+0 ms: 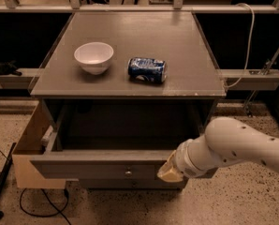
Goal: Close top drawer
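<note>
A: Wide, shallow grey wooden top drawer (97, 165)?
B: Stood open, out of the cabinet. Flat matte front, small round metal knob (128, 173) at centre.
A: Gripper?
B: Yellowish gripper (170, 171) on a smooth white arm (238, 146), at the front panel's right part. Open or closed: could not tell.
A: Cabinet top?
B: Round white bowl (93, 56), upright. Blue metal can (147, 70) on its side beside it.
</note>
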Controlling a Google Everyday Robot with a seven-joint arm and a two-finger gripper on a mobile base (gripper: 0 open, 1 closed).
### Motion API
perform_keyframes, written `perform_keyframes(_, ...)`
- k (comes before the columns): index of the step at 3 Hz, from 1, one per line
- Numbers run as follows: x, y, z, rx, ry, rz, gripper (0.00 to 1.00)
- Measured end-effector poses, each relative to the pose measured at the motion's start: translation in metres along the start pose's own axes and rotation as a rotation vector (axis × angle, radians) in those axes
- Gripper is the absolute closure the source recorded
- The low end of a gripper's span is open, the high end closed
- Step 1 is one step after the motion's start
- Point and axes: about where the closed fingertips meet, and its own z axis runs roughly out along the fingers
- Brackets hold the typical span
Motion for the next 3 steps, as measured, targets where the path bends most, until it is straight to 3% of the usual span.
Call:
perform_keyframes(1, 0.000, -0.005, -0.002, 0.004, -0.002, 0.004, 0.99)
perform_keyframes(2, 0.003, -0.023, -0.005, 0.015, -0.012, 0.020, 1.00)
perform_keyframes(3, 0.003, -0.023, -0.005, 0.015, -0.012, 0.020, 0.82)
